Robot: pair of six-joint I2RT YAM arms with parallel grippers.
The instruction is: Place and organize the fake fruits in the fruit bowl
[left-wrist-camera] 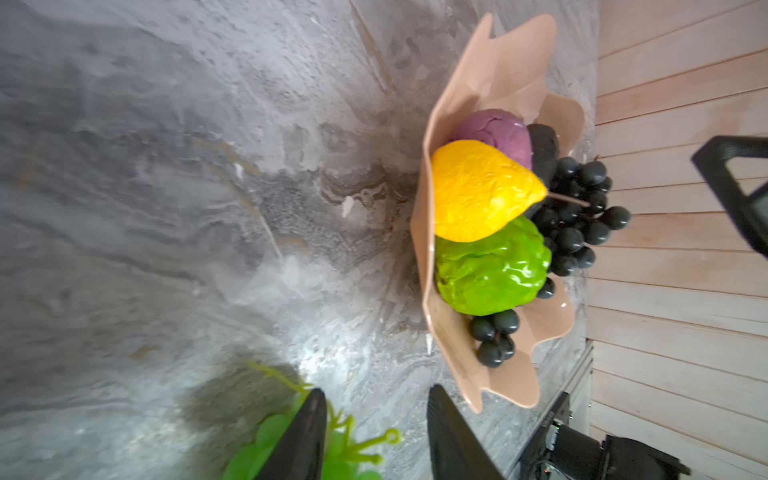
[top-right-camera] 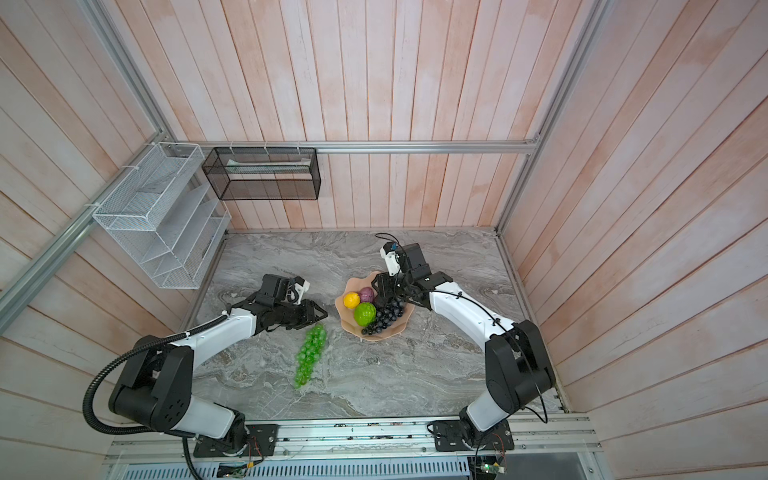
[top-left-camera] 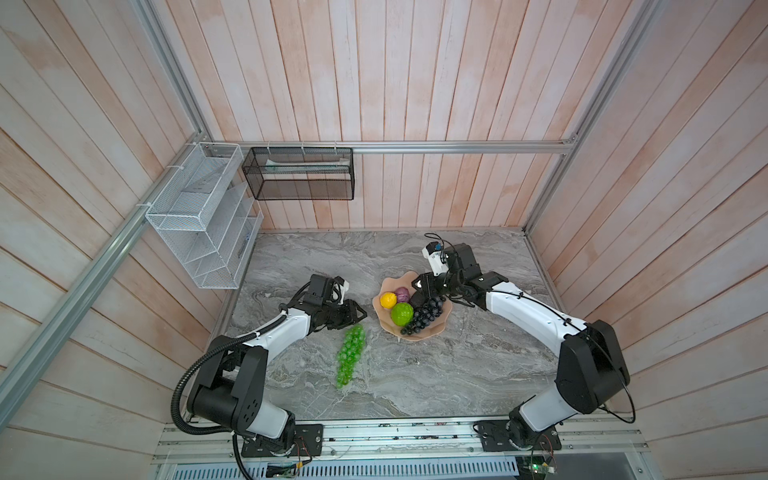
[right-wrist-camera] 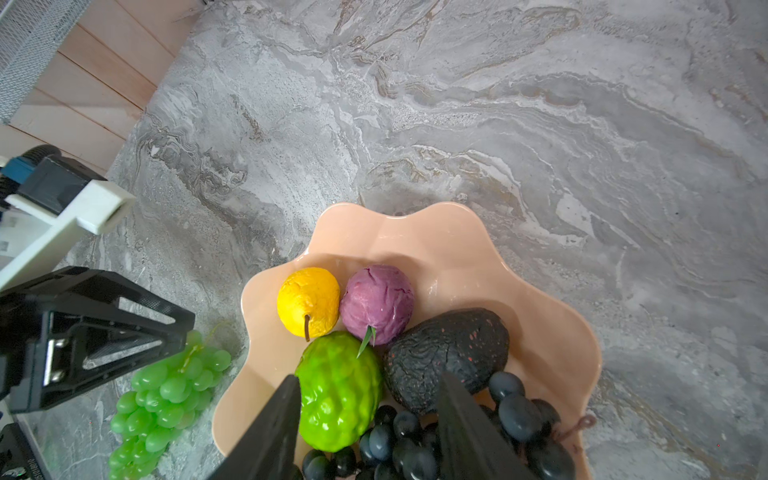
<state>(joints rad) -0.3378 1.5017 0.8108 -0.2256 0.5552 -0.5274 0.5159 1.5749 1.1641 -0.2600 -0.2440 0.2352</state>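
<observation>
The peach-pink fruit bowl [top-left-camera: 388, 286] [right-wrist-camera: 415, 237] stands right of the table's middle. In it lie the yellow lemon [top-left-camera: 388, 300], the purple bumpy fruit [top-left-camera: 402, 295], the lime-green bumpy fruit [right-wrist-camera: 338, 390], the blackish avocado [right-wrist-camera: 449, 353] and the dark grape bunch [top-left-camera: 426, 318]. The long green grape bunch [top-left-camera: 351, 355] [top-right-camera: 309, 355] lies on the marble to the bowl's left. My left gripper [top-left-camera: 361, 316] [left-wrist-camera: 376, 390] is open just above the bunch's stem end, and the stem pokes loosely between its fingers. Over the bowl's far-right side, my right gripper [right-wrist-camera: 370, 378] hangs open above the lime-green fruit and dark grapes.
A white wire basket [top-left-camera: 199, 216] and a black mesh basket [top-left-camera: 299, 174] hang on the walls at the back left. Wooden walls close in three sides of the marble table [top-left-camera: 457, 374]. An aluminium rail [top-left-camera: 395, 434] with both arm bases runs along the front.
</observation>
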